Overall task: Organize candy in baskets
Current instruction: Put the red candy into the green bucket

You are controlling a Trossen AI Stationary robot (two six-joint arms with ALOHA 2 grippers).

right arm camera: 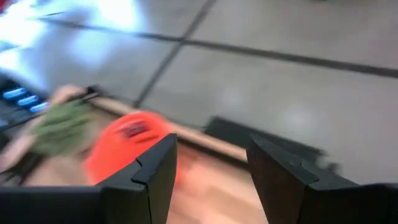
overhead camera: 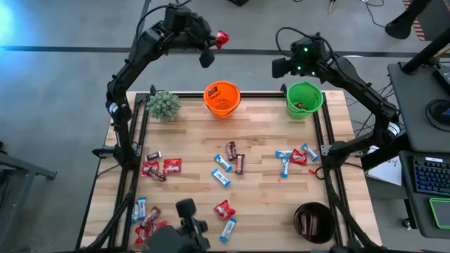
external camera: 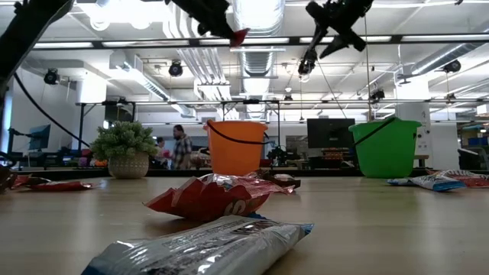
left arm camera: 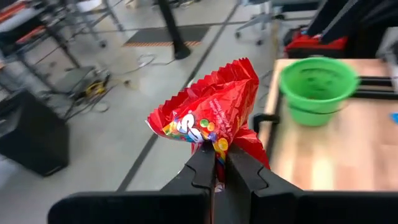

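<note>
My left gripper [overhead camera: 216, 40] is high up, just past the table's far edge and behind the orange basket [overhead camera: 222, 98], shut on a red candy [left arm camera: 208, 115]. My right gripper [overhead camera: 278, 68] hovers open and empty near the far edge, beside the green basket [overhead camera: 304, 99], which has candy inside. The black basket [overhead camera: 313, 221] stands at the near right with brown candy in it. Several red, blue-and-white and brown candy bars [overhead camera: 226, 166] lie flat across the table. My left gripper pinches the red candy by the lower part of its wrapper [left arm camera: 216, 149] between the two fingers. The crinkled wrapper fans out beyond the fingertips. The candy [external camera: 238, 36] is lifted clear, high above the table.
A fuzzy green plant [overhead camera: 163, 105] stands at the far left corner. A red wrapper [external camera: 210, 197] and a silvery one [external camera: 206, 246] lie close to the low camera. A black arm-like device reaches in over the near edge. People move in the room behind.
</note>
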